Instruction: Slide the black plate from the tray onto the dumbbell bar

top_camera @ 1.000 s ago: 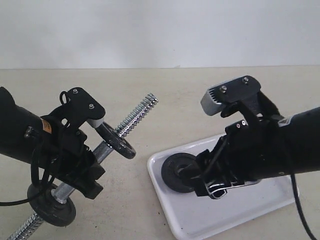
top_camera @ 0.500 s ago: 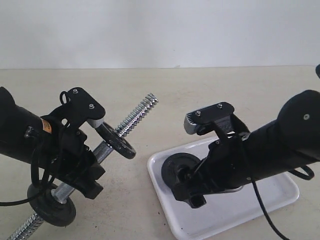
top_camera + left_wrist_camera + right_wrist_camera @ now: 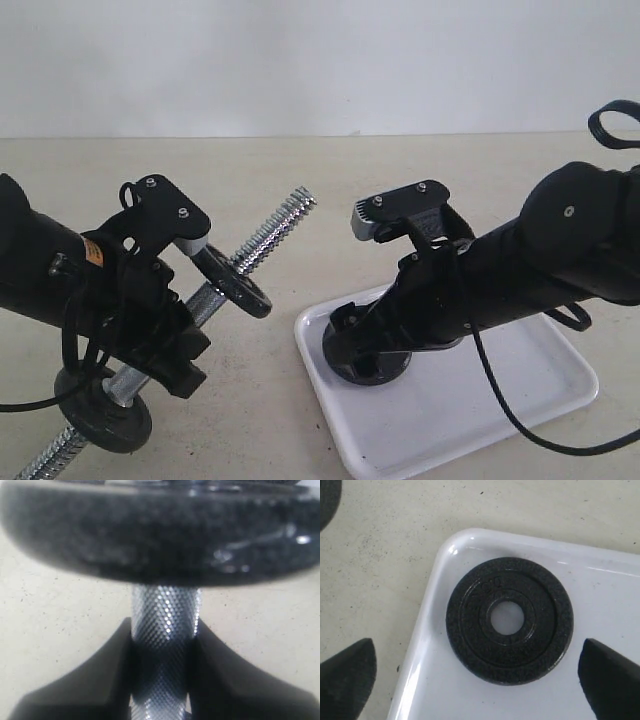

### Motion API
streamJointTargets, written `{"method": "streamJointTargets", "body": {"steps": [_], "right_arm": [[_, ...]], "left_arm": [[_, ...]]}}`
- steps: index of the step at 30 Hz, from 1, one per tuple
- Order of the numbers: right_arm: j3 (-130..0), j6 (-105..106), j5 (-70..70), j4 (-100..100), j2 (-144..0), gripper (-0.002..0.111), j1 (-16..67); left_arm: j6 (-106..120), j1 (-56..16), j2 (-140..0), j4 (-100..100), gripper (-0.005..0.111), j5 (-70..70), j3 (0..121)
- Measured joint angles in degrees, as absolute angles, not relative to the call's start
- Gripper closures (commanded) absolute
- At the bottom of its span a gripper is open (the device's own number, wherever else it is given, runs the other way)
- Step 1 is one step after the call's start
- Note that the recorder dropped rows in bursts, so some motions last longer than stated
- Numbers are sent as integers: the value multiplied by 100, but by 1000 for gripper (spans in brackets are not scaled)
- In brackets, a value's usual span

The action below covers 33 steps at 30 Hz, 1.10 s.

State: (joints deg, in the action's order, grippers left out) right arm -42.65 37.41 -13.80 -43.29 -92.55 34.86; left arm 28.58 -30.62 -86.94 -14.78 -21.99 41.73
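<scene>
The black plate point(image 3: 547, 630) lies flat in a corner of the white tray point(image 3: 470, 695). My right gripper point(image 3: 479, 655) hangs over it, open wide, one finger on each side and neither touching it. From the exterior the plate point(image 3: 378, 372) shows partly under that gripper point(image 3: 365, 345), in the far-left corner of the tray point(image 3: 480, 420). My left gripper point(image 3: 180, 345) is shut on the knurled middle of the dumbbell bar point(image 3: 268, 238) and holds it slanted, threaded end up towards the tray. Up close, the bar point(image 3: 165, 610) sits squeezed in the left gripper point(image 3: 162, 635).
Two black discs sit on the bar: an upper one point(image 3: 232, 283) just beyond the left gripper, filling the left wrist view point(image 3: 160, 535), and a lower one point(image 3: 105, 412) resting near the table. The table is beige, with a pale wall behind.
My right arm has swung and lowered over the plate, and its jaws have spread wider. The left arm and the bar have not moved.
</scene>
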Motion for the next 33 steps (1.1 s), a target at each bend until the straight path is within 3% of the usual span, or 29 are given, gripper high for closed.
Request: {"method": "streamJointTargets", "body": {"steps": [23, 33], "right_arm": [[-4293, 3530, -1084, -4329, -9502, 3, 3486], [-5036, 3485, -1790, -4235, -10244, 4, 3486]], "left_arm": [[2858, -3062, -8694, -1559, 103, -2199, 4173], [2858, -3062, -8694, -1639, 103, -2222, 4173]]}}
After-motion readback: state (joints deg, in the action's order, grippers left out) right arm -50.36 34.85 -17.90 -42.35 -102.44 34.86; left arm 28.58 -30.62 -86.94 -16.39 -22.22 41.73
